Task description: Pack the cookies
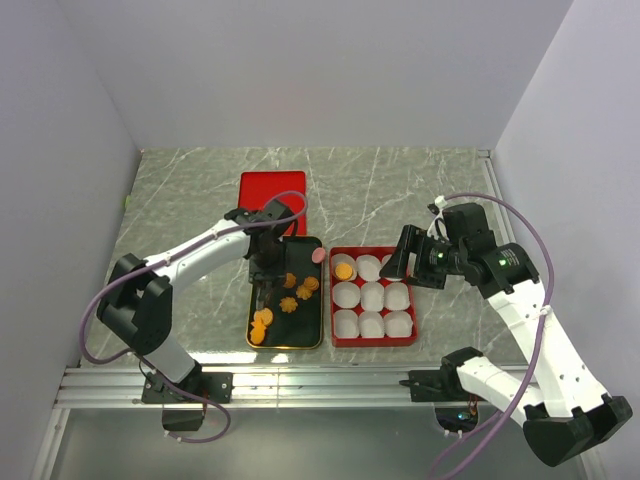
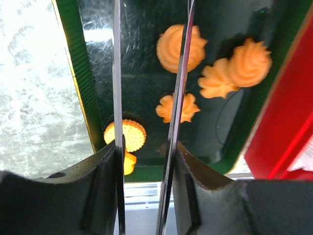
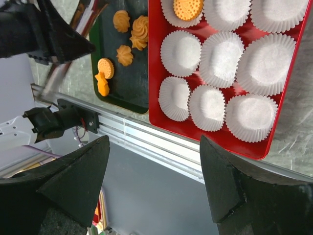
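Several orange cookies lie in a dark green tray [image 1: 316,338]: swirls and flowers [image 2: 249,61] to the right, a round one [image 2: 128,134] near the tray's front edge. A pink cookie [image 1: 318,256] sits at the tray's far right corner. My left gripper [image 1: 264,290] hangs over this tray, its thin blades [image 2: 117,73] apart with bare tray and parts of cookies showing between them; the right blade crosses a swirl [image 2: 172,46] and a flower [image 2: 188,108]. One round cookie [image 3: 188,8] rests in a paper cup of the red tray [image 3: 156,73]. My right gripper [image 3: 154,139] hovers open and empty at that tray's right.
The red tray [image 1: 372,340] holds several white paper cups [image 3: 219,58], all but one without a cookie. A red lid [image 1: 272,190] lies behind the green tray. An aluminium rail [image 1: 330,380] runs along the table's near edge, and grey walls close in the sides.
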